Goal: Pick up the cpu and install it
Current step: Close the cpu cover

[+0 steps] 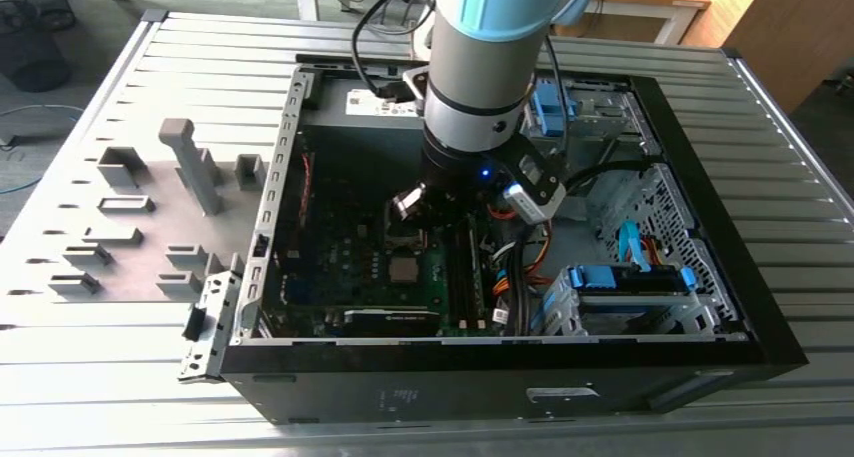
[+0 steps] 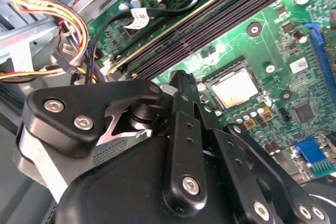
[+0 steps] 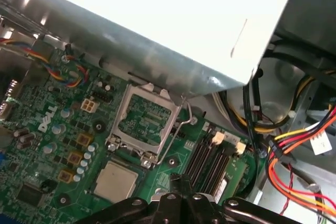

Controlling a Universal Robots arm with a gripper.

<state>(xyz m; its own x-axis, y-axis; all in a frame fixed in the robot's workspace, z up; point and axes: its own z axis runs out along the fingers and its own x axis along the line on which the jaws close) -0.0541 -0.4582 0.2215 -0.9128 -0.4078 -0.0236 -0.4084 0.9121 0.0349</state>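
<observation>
The cpu (image 1: 400, 269), a small silver-grey square, lies flat in its socket on the green motherboard (image 1: 340, 252) inside the open computer case. It shows in both wrist views (image 2: 234, 87) (image 3: 115, 181). The socket's metal-framed bracket (image 3: 144, 121) stands flipped open beside it, with its lever (image 3: 176, 132) raised. My gripper (image 1: 411, 215) hangs a little above the board, just off the cpu and near the memory slots. Its black fingers (image 2: 184, 85) are together, shut on nothing, and their tips (image 3: 178, 181) are clear of the chip.
Memory slots (image 3: 207, 161) and bundles of coloured cables (image 3: 294, 156) lie close to the gripper. A grey metal box (image 3: 157, 24) overhangs the board. Blue drive cages (image 1: 621, 282) fill the case's side at the exterior view's right. Grey holder frames (image 1: 134, 207) stand on the table outside.
</observation>
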